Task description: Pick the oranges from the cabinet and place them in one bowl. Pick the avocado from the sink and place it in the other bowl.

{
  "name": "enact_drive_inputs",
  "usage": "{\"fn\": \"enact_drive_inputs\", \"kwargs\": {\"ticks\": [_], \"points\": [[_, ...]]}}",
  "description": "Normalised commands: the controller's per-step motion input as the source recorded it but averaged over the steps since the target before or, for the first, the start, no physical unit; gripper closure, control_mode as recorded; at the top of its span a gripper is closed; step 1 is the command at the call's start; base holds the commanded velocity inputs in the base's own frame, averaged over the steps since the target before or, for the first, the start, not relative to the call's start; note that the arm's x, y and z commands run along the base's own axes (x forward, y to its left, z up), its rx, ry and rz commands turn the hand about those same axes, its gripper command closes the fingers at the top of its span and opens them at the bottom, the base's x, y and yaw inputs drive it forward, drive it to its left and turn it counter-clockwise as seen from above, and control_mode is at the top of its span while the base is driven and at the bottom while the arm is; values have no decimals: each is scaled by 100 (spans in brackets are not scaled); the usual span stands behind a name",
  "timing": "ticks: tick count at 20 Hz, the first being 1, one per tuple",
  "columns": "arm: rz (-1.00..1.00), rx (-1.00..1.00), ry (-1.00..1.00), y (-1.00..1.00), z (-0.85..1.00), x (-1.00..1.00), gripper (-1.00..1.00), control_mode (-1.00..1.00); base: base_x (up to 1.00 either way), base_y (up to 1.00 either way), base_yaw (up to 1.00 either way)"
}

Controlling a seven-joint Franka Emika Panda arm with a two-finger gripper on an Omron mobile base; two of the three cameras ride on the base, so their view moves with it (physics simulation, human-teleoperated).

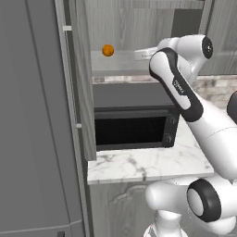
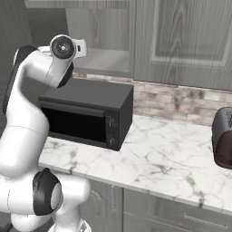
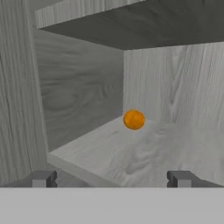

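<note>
Toaster (image 2: 223,138) cut by right edge

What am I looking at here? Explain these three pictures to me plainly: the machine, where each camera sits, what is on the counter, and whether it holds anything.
The machine is a white robot arm with dark joints, standing before a kitchen counter. Two pictures come from cameras behind it, left and right. The third looks out from its hand, straight into the open grey wood-grain wall cabinet. On the cabinet's shelf sits a small round orange. On the white marble counter stand a black microwave and, at the right edge, a dark toaster-like appliance. The gripper holds nothing: its jaws stand wide open, short of the orange.
</note>
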Motion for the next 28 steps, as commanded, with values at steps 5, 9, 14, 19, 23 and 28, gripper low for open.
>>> {"fn": "enact_drive_inputs", "kwargs": {"ticks": [5,9,14,19,23,28], "points": [[0,0,0,7,0,35,-100,-100,0,0,0],[0,0,2,3,0,33,-100,-100,0,0,0],[0,0,4,5,0,35,-100,-100,0,0,0],[0,0,1,8,0,33,-100,-100,0,0,0],[0,0,0,11,0,29,-100,-100,0,0,0],[0,0,0,11,0,32,-100,-100,0,0,0]]}}
